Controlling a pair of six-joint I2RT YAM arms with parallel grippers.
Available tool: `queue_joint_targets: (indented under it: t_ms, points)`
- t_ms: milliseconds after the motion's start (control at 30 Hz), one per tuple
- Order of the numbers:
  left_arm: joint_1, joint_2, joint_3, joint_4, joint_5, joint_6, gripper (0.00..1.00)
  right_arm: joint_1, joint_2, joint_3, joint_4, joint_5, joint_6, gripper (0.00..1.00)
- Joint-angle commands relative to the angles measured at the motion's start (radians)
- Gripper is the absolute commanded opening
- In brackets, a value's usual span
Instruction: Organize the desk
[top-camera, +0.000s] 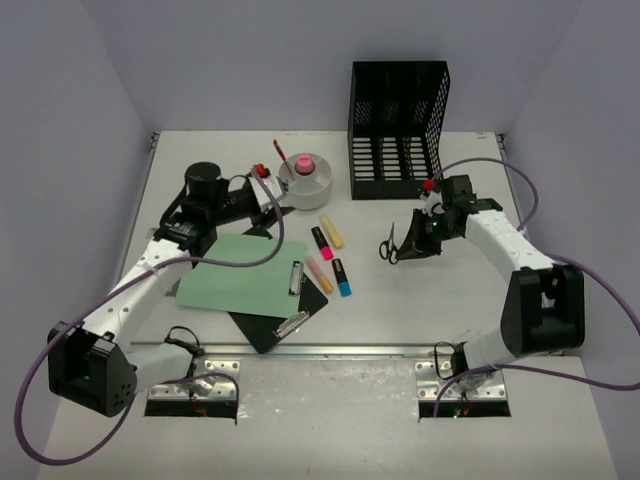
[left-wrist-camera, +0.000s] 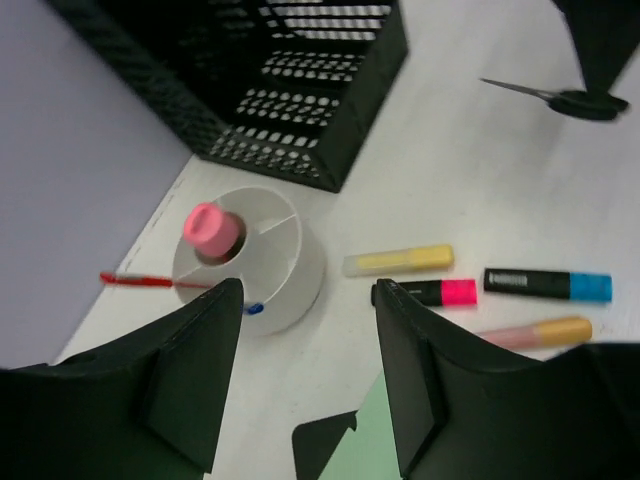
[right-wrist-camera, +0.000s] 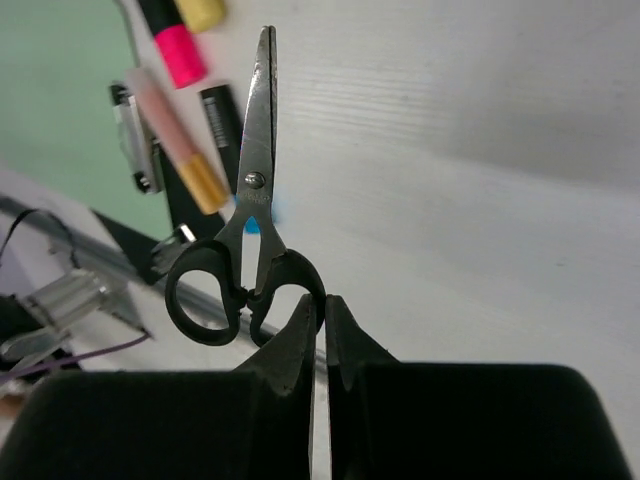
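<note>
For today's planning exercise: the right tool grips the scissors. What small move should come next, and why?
Probably carry the scissors toward the rack: the right tool is shut on one handle loop, and the rack stands just beyond it.

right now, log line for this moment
right gripper: shut on scissors | left gripper: open, empty, by white cup | desk: highlighters loose

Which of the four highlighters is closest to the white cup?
The yellow one, its whole body pale yellow. The pink-tipped, orange and blue-tipped ones lie farther from the cup.
</note>
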Motion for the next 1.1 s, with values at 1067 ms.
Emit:
queue_joint_targets:
  t_ms: [1067]
  points:
    - [-0.726, 0.164, 0.036, -0.353, -0.054, 1.112, 0.46, 0.257, -0.011, -0.017, -0.149, -0.322, 0.021, 0.01]
